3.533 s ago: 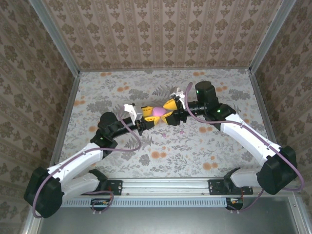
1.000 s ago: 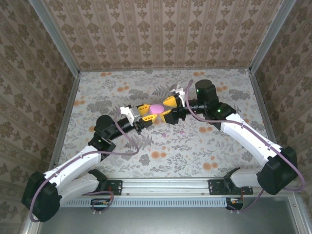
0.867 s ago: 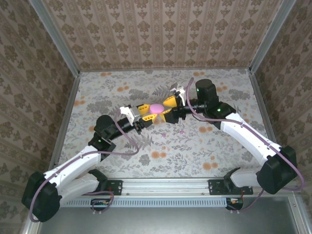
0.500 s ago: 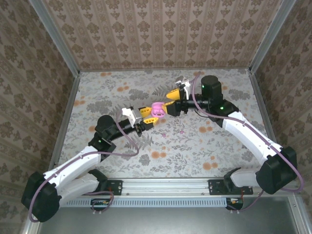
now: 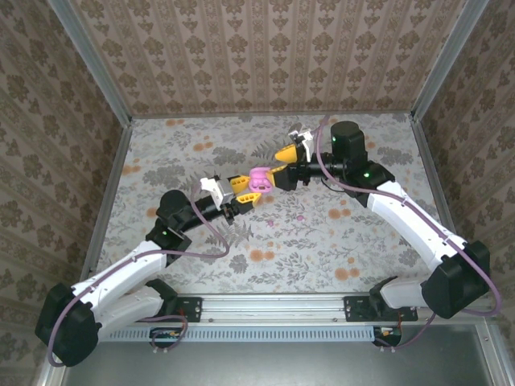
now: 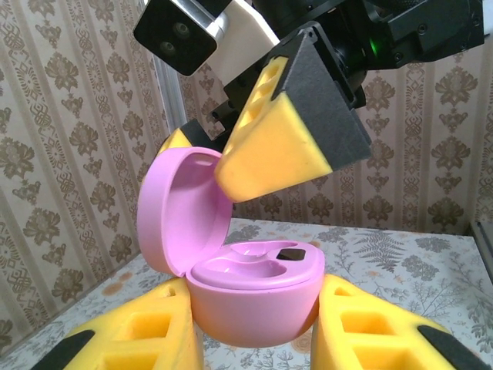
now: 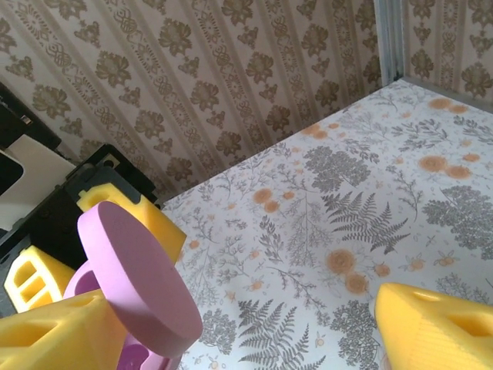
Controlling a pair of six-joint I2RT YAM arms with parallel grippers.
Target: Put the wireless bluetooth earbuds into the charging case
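Charging case: the pink charging case is held off the floral surface, over its middle, between the two arms.
Lid: it is swung up on its hinge and stands open to the left of the base in the left wrist view. From the right wrist camera its flat outer face is tilted.
Inside of case: the left wrist view shows moulded recesses and one dark opening in the top of the base. Whether a bud sits in them cannot be told.
Left gripper: the left gripper is closed on the case's base, with a yellow finger pressed to each side of the rounded bottom.
Right gripper: the right gripper is spread wide and holds nothing. One yellow finger rests its tip against the inner rim of the raised lid, and the other finger is well apart from the case.
Arms: both reach inward from either side, and their grippers meet at the case.
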